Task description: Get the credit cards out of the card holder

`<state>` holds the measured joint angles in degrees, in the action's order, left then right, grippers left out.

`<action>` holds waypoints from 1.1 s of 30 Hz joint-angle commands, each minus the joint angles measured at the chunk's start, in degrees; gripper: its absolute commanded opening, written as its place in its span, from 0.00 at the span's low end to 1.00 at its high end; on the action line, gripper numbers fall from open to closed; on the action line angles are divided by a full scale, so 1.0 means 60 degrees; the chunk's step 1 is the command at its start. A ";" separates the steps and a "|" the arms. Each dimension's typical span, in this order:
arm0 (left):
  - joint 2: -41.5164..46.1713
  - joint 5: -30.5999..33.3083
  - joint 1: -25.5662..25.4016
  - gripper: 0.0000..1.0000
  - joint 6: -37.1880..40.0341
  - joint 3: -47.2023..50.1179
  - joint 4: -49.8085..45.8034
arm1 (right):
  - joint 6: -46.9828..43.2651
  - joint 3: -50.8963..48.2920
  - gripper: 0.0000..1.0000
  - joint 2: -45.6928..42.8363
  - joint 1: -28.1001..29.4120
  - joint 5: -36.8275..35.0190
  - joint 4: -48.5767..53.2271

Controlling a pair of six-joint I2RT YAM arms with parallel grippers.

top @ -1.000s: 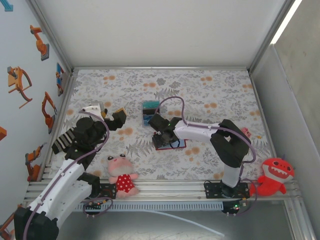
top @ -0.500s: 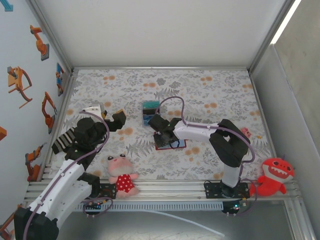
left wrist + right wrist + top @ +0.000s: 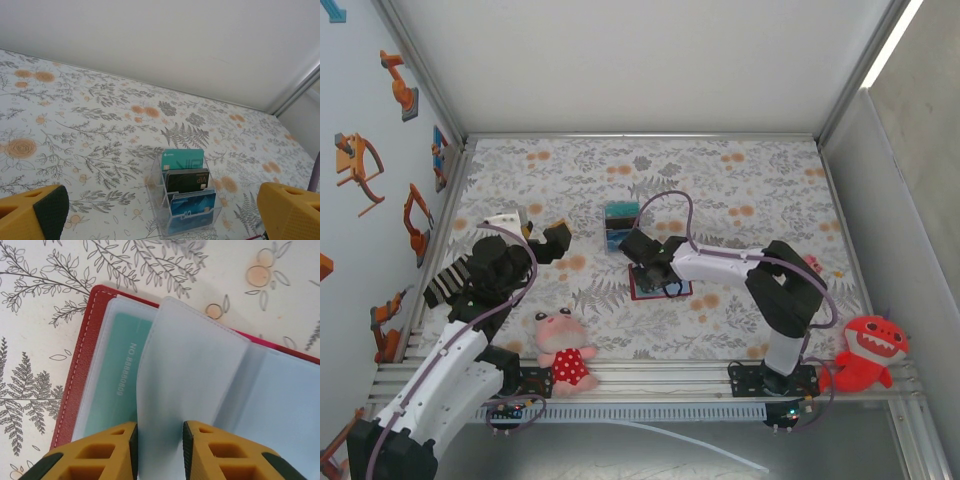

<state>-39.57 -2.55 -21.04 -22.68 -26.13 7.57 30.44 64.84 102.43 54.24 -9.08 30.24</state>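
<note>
The table (image 3: 740,190) carries it all on a floral cloth; the right gripper (image 3: 159,442) hangs straight over the wallet (image 3: 80,365), which lies opened flat directly beneath it, red cover down and clear pockets up, likely so that the pockets can be reached from above; the left gripper (image 3: 532,228) sits well off to the side of the wallet, its jaws spread as wide as they go with nothing between them, probably held clear until a second hand is wanted to steady the cover; the stand (image 3: 156,192), a clear rack, sits ahead of the left gripper and just beyond the right one, with cards (image 3: 187,181) upright in its slots, so it looks like the drop-off place, near enough for a short carry; a sleeve (image 3: 192,375) of the wallet stands raised off the page and runs up between the right fingers (image 3: 107,452), which stand close on either side of it; whether they truly pinch it or merely flank it I cannot tell; raising that leaf would uncover the pocket to the left of the fingers, where a teal card (image 3: 120,372) lies tucked in, not yet pulled out; that card seems the next target.
</note>
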 commanded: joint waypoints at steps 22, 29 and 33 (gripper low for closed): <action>-0.2572 0.3757 -0.3969 0.97 0.2265 -0.1850 -0.1397 | 0.1398 -0.2686 0.27 -0.2668 -0.1806 0.0022 -0.0606; -0.3893 0.4235 -0.4658 0.97 0.2133 -0.2113 -0.1535 | 0.1588 -0.3183 0.24 -0.4076 -0.2569 0.0442 -0.0704; -0.4647 0.4382 -0.4954 0.97 0.2044 -0.2091 -0.1382 | 0.1706 -0.3362 0.24 -0.4884 -0.2885 0.0704 -0.0781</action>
<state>-65.47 21.61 -49.67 -10.66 -37.10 -0.73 39.05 45.74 76.01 37.78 -6.44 26.52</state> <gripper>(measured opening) 0.970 0.237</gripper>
